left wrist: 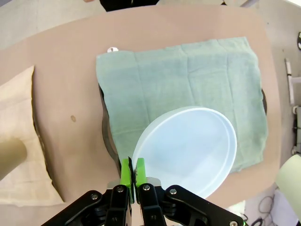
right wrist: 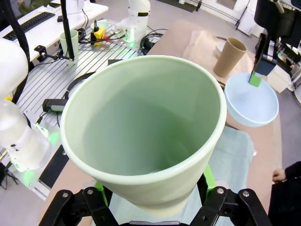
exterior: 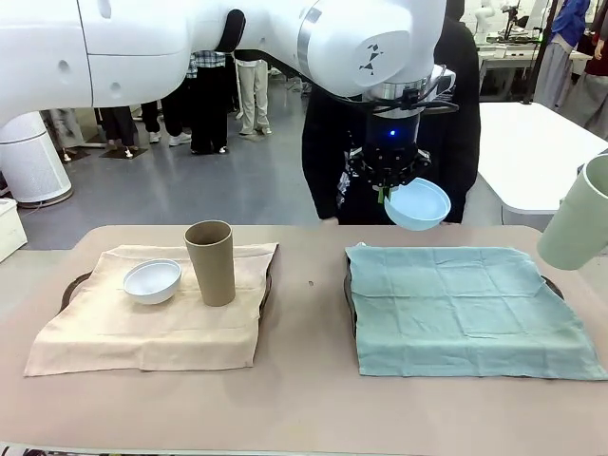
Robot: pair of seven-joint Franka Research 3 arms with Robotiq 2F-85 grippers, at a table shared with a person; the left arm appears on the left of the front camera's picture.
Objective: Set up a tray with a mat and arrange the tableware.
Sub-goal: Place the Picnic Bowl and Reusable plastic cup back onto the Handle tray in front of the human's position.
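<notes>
Left tool (left wrist: 131,170) pinches light blue bowl (left wrist: 186,150) rim; right tool (right wrist: 153,190) clasps pale green cup (right wrist: 141,127).

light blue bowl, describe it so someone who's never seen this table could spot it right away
Find the green cloth on the right half of the table. Above its far left corner, the left arm's pincer pinches the rim of a light blue bowl, tilted in mid-air. The other bowl is white and sits on the beige cloth beside a brown cup.
</notes>
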